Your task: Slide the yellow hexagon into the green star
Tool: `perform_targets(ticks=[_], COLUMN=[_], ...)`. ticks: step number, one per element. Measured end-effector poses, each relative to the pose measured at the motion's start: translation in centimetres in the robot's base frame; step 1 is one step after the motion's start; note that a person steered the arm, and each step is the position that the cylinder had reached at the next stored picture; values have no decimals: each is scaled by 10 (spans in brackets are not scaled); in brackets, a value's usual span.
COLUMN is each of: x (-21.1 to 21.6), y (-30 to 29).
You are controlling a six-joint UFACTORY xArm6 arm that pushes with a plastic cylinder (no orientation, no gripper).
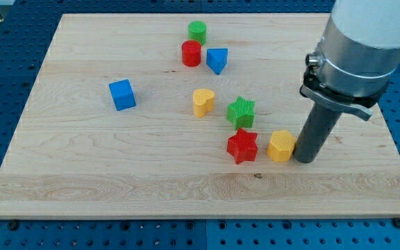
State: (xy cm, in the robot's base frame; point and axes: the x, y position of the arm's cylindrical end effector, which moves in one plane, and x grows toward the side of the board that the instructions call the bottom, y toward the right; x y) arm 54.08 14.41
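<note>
The yellow hexagon [280, 146] lies on the wooden board at the view's lower right. The green star [241, 111] sits up and to its left, a short gap away. My tip [305, 158] rests on the board right against the hexagon's right side. A red star [242, 146] lies just left of the hexagon and directly below the green star.
A yellow heart [202, 102] lies left of the green star. A blue cube [122, 94] is at the view's left. A green cylinder [197, 31], a red cylinder [192, 53] and a blue triangular block [217, 60] cluster near the top. The board's right edge [387, 139] is well away from the tip.
</note>
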Motion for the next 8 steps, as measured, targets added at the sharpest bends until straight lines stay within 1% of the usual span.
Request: perform_targets(ticks=[4, 7, 8], x=[-3, -32, -24], y=[-49, -51, -55])
